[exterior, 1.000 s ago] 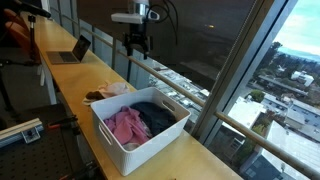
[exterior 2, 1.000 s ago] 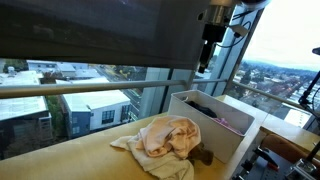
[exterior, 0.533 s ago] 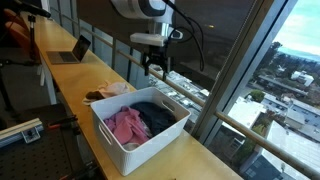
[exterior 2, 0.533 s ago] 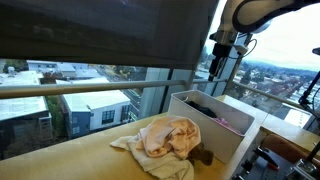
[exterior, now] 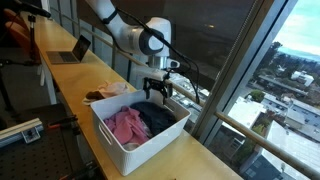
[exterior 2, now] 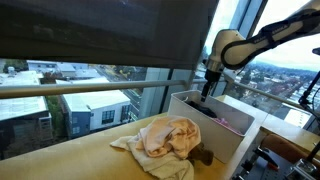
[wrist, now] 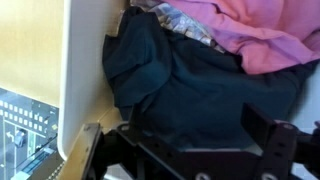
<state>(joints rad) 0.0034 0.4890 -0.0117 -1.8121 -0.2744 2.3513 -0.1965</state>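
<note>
pincer [exterior: 157,92] released, jaws wide, hovering. dark garment [wrist: 190,80] lies directly beneath it, pink garment [wrist: 270,30] just beyond, both inside the white bin [exterior: 150,146]. i judge this the approach step; next i need a straight drop, then a pinch on a dark fold.

Long wooden surface [exterior: 92,72]: white bin [exterior: 155,150] stands toward the near end, crumpled cloth [exterior: 108,92] just beside the bin, open laptop [exterior: 72,50] toward the far end.
</note>
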